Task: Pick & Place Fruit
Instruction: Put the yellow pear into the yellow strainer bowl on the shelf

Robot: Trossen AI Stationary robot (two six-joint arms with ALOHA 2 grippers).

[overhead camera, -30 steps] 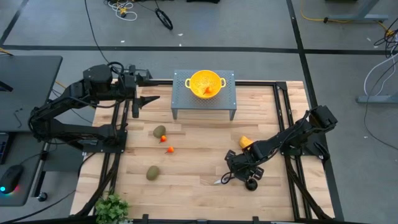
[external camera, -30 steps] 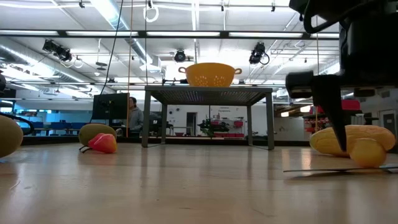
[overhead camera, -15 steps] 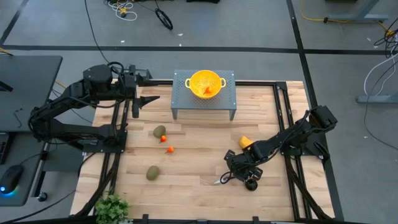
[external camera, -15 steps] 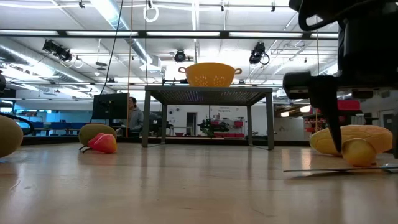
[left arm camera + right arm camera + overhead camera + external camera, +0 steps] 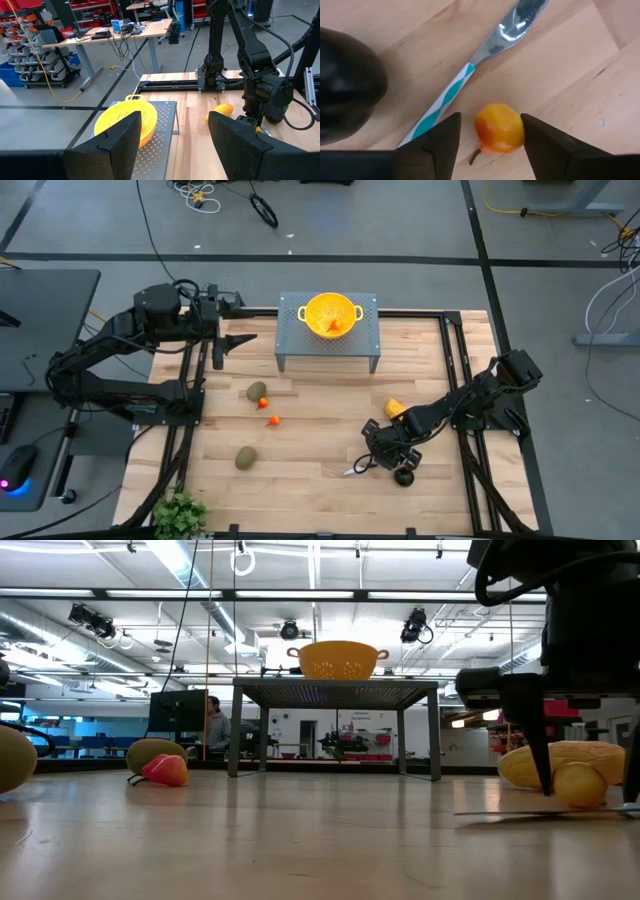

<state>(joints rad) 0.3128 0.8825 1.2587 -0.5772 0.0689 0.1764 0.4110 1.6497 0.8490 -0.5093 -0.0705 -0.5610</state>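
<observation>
My right gripper (image 5: 385,448) is low over the table's near right part, open, fingers pointing down. A small yellow-orange round fruit (image 5: 499,128) lies on the wood between its fingers (image 5: 543,765). The knife (image 5: 470,70) with a pale blue handle and a dark round fruit (image 5: 403,476) lie beside it. The yellow-orange oblong (image 5: 397,408) rests just beyond. Two olive-brown ovals (image 5: 257,392) (image 5: 245,458) and tiny orange-red pieces (image 5: 274,420) lie left of centre. My left gripper (image 5: 232,340) waits open, raised at the far left. My right gripper has one finger on each side of the small fruit, coming from above. One finger's edge (image 5: 526,131) overlaps the fruit's side in the wrist view; I cannot tell whether it touches. The fruit sits on the table.
The yellow perforated bowl (image 5: 331,313) stands on a grey mesh stand (image 5: 290,345) at the far middle, with something orange inside. Black rails (image 5: 470,470) run along the table's left and right edges. A green plant (image 5: 180,515) sits at the near left corner.
My right gripper has come down a little around the small fruit. In the low view the small fruit has shifted slightly sideways on the table.
</observation>
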